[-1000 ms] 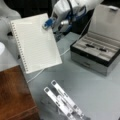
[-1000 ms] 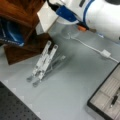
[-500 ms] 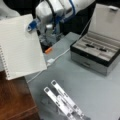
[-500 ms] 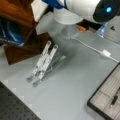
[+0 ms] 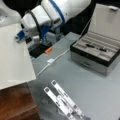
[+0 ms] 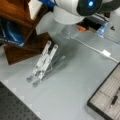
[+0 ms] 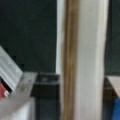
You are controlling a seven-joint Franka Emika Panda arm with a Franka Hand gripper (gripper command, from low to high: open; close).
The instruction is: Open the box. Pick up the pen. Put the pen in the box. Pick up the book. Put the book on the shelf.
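Now the book is being carried toward the shelf; box and pen steps look done.

Clenched on the white notebook [image 5: 13, 55], the end effector [image 5: 21, 37] holds it aloft over the desk's [image 5: 95, 92] left edge, above the reddish-brown shelf [image 5: 15, 102]. Its cover faces the camera, tilted, long axis roughly upright; in the wrist view its edge [image 7: 85, 60] runs vertically. The pen [image 5: 96, 47] lies in the open box [image 5: 92, 53]. Placing seemingly calls for levelling the book over the shelf top.
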